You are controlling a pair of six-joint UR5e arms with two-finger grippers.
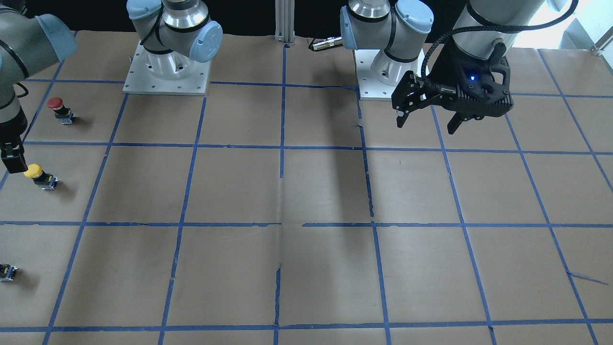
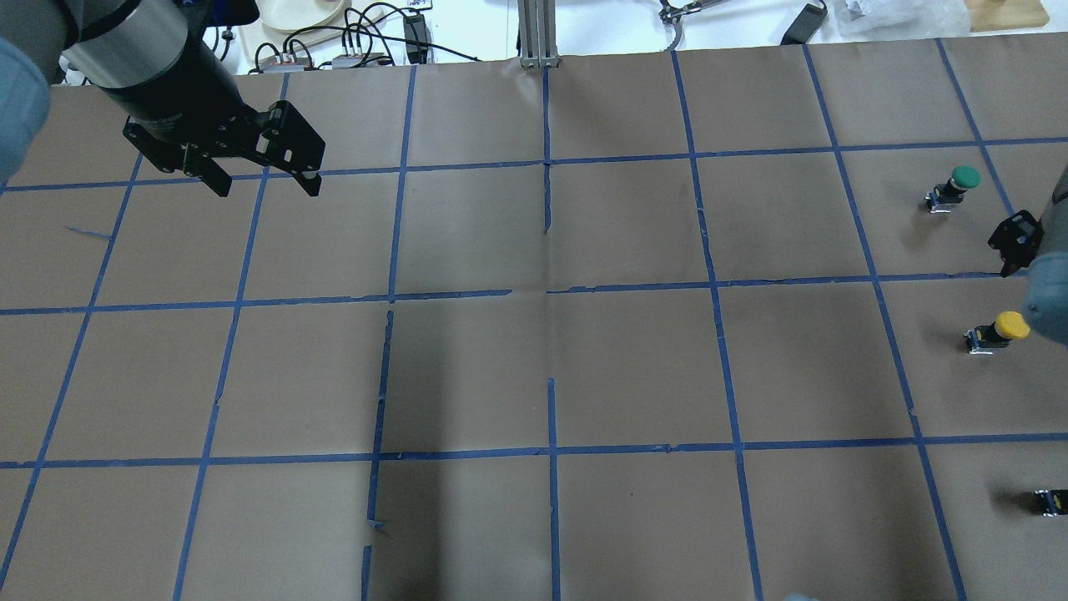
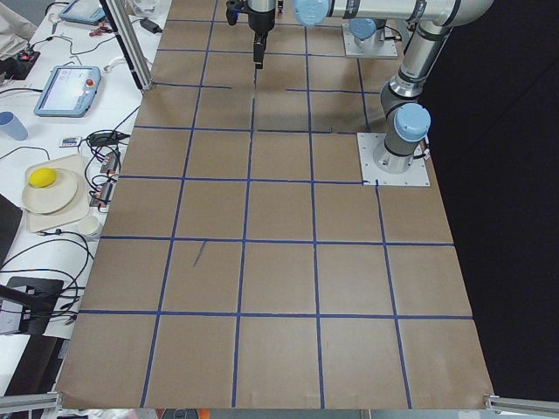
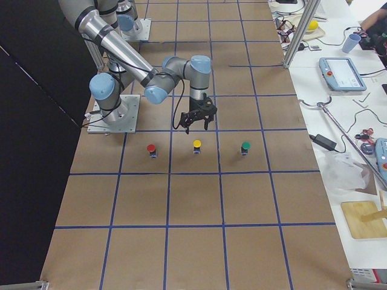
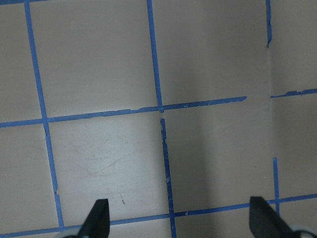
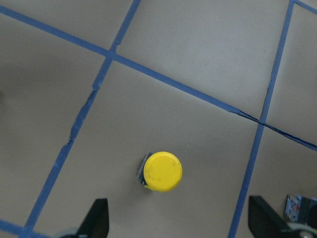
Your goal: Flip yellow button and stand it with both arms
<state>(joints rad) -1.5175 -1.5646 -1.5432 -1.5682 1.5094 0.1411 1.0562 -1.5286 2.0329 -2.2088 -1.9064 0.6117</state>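
The yellow button (image 1: 36, 173) stands upright on the brown paper, cap up, near the table's end on my right side. It also shows in the overhead view (image 2: 1001, 327), the exterior right view (image 4: 196, 145) and the right wrist view (image 6: 161, 171). My right gripper (image 6: 181, 220) is open and empty and hovers above the button, apart from it; it also shows in the exterior right view (image 4: 199, 118). My left gripper (image 2: 267, 188) is open and empty, high over the table just left of its middle, and shows in the front-facing view (image 1: 426, 124) and its wrist view (image 5: 181, 220).
A red-capped button (image 1: 57, 109) and a green-capped button (image 2: 955, 185) stand either side of the yellow one. Blue tape lines grid the paper.
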